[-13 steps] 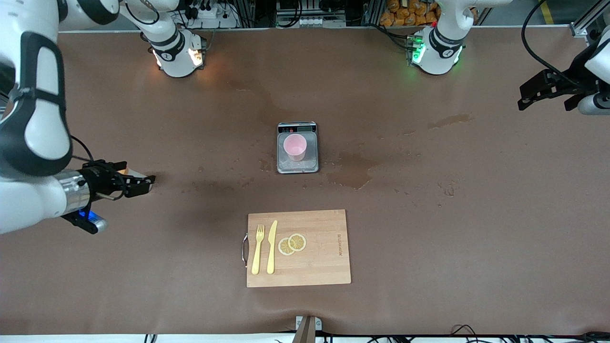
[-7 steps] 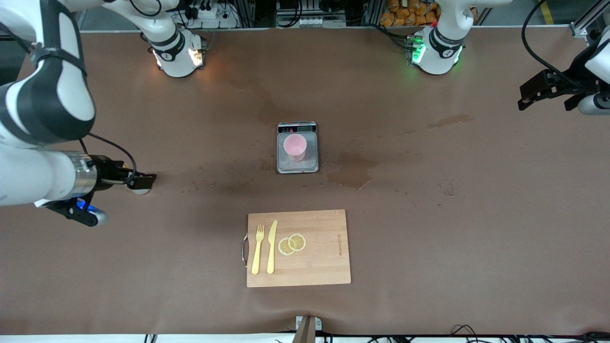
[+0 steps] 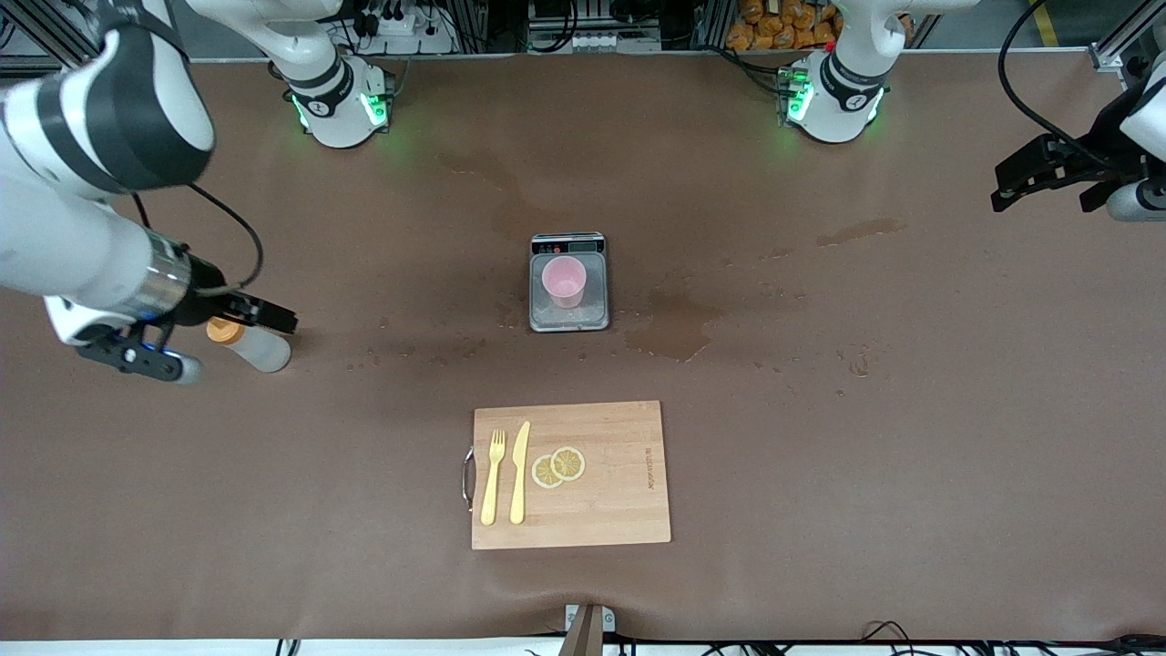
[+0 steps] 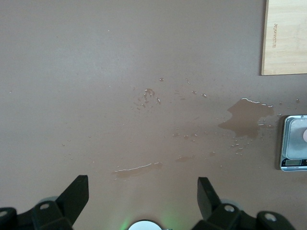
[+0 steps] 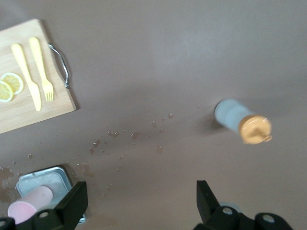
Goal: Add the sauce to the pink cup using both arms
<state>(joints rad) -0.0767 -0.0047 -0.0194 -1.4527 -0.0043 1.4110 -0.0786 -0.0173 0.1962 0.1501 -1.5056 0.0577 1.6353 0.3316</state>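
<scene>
The sauce bottle (image 3: 257, 350), whitish with an orange cap, stands free on the table near the right arm's end; it also shows in the right wrist view (image 5: 239, 120). My right gripper (image 3: 270, 317) hangs open and empty just above and beside it, with its jaws wide apart (image 5: 139, 194). The pink cup (image 3: 565, 281) stands on a small scale (image 3: 547, 317) at the table's middle, and shows in the right wrist view (image 5: 28, 207). My left gripper (image 3: 1043, 193) waits open and empty in the air at the left arm's end (image 4: 142, 191).
A wooden cutting board (image 3: 619, 483) with a yellow fork (image 3: 492, 478), a knife (image 3: 519, 472) and lemon slices (image 3: 557, 466) lies nearer the front camera than the scale. Wet stains (image 3: 674, 328) spread beside the scale.
My right gripper has pulled up and off the sauce bottle; the bottle now stands uncovered. The right arm's base light went from orange to green. The left arm has not moved.
</scene>
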